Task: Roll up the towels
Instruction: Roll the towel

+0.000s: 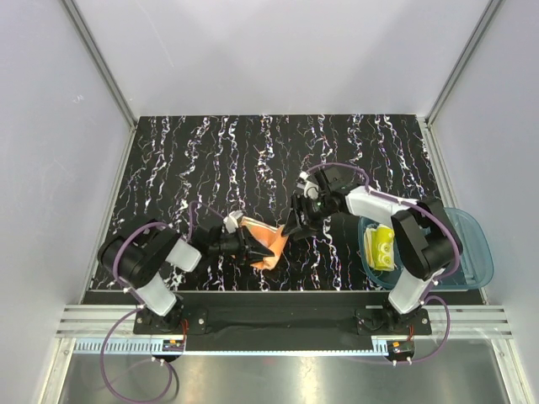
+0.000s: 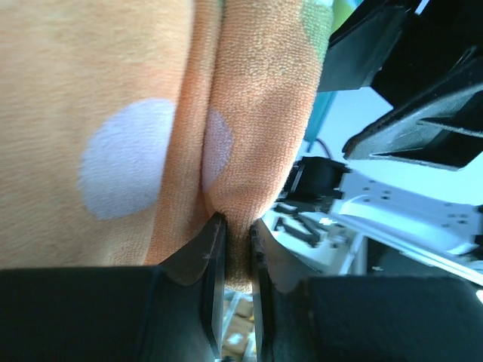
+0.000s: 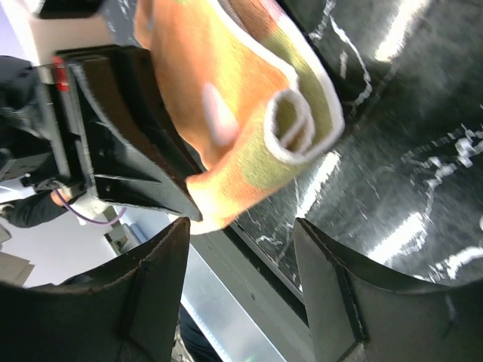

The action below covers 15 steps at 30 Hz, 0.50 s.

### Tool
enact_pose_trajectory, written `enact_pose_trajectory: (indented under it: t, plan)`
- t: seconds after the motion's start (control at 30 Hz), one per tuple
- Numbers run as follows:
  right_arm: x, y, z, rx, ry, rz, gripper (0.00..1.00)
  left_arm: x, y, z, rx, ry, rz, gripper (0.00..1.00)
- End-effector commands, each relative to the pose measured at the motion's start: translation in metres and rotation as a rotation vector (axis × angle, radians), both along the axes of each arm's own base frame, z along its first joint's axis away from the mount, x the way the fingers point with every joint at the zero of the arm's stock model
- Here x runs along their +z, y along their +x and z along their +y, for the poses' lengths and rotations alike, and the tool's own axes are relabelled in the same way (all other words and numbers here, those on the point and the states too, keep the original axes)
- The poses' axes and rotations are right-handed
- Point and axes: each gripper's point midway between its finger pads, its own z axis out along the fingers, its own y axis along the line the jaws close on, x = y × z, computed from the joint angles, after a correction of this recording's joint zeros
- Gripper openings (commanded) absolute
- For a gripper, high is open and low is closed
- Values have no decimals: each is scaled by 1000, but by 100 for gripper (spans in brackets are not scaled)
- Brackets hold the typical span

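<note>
The orange towel [image 1: 268,244] lies only partly rolled up near the front edge of the table [image 1: 210,160], its folded end pinched tight between the jaws of the left gripper [image 2: 234,249], while the yellow towel [image 1: 381,247] already sits rolled in the blue tray [image 1: 472,252] on the right. The right gripper [image 3: 241,279] hovers just beside the roll with its jaws spread wide and nothing between them — the coiled end faces it. To finish well, it probably should close across the whole roll rather than one layer, and the left should let go only once that hold looks firm — otherwise the coil may spring loose.
</note>
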Motion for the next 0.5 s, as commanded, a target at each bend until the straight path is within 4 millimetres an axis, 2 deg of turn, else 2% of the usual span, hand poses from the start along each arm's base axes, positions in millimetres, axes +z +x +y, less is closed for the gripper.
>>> enact_pose_trajectory:
  t: [0.0,0.03,0.1,0.27,0.3,0.47]
  plan:
    - [7,5,19,22,85,-37,65,26,3,-1,8,-148,-15,6]
    - [2,3,20,24,82,-25,65,19,0,1,17,-143,13,5]
    - [-4,1,25,33,85,-19,66,22,2,3,38,-173,15,5]
    - [-21,-4,27,32,79,9,66,7,-1,11,84,-175,80,5]
    - [-25,-5,28,33,80,11,66,11,1,11,91,-195,74,5]
    - [-34,-6,31,33,87,24,66,3,0,13,109,-207,113,5]
